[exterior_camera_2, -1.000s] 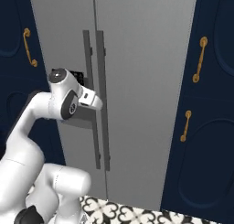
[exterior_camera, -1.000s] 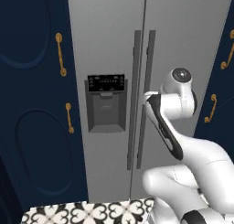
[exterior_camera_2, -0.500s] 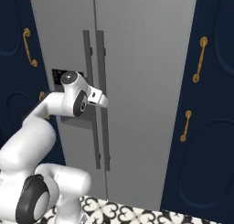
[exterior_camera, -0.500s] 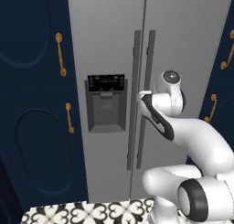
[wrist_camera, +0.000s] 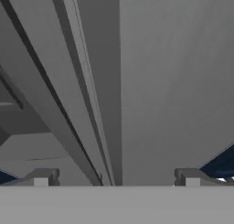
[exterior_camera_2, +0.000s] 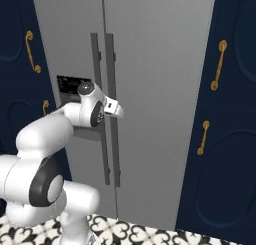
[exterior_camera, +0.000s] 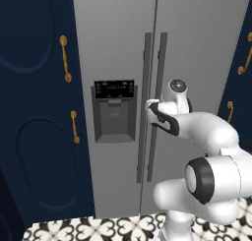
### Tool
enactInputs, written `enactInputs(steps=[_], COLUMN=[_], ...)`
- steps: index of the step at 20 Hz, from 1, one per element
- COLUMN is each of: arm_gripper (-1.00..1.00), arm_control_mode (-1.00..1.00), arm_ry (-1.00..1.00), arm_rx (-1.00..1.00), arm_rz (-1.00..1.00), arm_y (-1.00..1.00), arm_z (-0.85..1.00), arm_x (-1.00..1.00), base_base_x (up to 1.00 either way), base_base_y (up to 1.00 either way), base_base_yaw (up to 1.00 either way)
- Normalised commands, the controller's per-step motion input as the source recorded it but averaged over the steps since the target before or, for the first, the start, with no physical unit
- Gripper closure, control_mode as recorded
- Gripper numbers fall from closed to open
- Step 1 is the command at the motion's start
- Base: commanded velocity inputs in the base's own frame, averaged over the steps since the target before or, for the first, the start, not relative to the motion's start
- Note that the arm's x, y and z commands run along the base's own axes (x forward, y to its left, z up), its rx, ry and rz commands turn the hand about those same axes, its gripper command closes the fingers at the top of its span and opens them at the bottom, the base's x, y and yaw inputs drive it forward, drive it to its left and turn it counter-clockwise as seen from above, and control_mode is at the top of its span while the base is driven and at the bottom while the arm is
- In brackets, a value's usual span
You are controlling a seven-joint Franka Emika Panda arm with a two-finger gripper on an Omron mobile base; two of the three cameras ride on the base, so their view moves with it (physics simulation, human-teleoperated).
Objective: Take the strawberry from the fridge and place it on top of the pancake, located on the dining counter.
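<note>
At the far left of the left base view stood a navy cabinet (exterior_camera: 44,112) with gold handles. Right of it, the fridge (exterior_camera: 118,48) filled the frame centre, both doors closed, its dispenser panel (exterior_camera: 114,110) at mid-height. The two door handles (exterior_camera: 147,107) ran vertically along the centre seam. The gripper (exterior_camera: 149,107) sat at centre right, just beside these handles; whether it touched them cannot be told. In the hand view the fingertips (wrist_camera: 41,177) stood fully apart, holding nothing. The handle's long axis lay between them, nearer the left fingertip. The strawberry presumably lay behind the closed doors. The coming move likely requires closing on one handle.
</note>
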Motion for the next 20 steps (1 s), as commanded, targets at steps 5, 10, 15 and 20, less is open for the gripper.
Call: enactInputs(steps=[5, 10, 15, 20], arm_gripper=[-1.00, -1.00, -1.00, -1.00], arm_control_mode=[-1.00, -1.00, -1.00, -1.00], arm_ry=[0.00, 0.00, 0.00, -0.01], arm_rx=[0.00, 0.00, 0.00, 0.00], arm_rz=[0.00, 0.00, 0.00, 0.00], arm_y=[0.00, -0.02, -0.08, -0.07], arm_z=[-0.34, -0.25, -0.29, -0.37], arm_x=[0.56, 0.49, 0.49, 0.47], base_base_x=[0.00, 0.00, 0.00, 0.00], base_base_y=[0.00, 0.00, 0.00, 0.00], base_base_yaw=[0.00, 0.00, 0.00, 0.00])
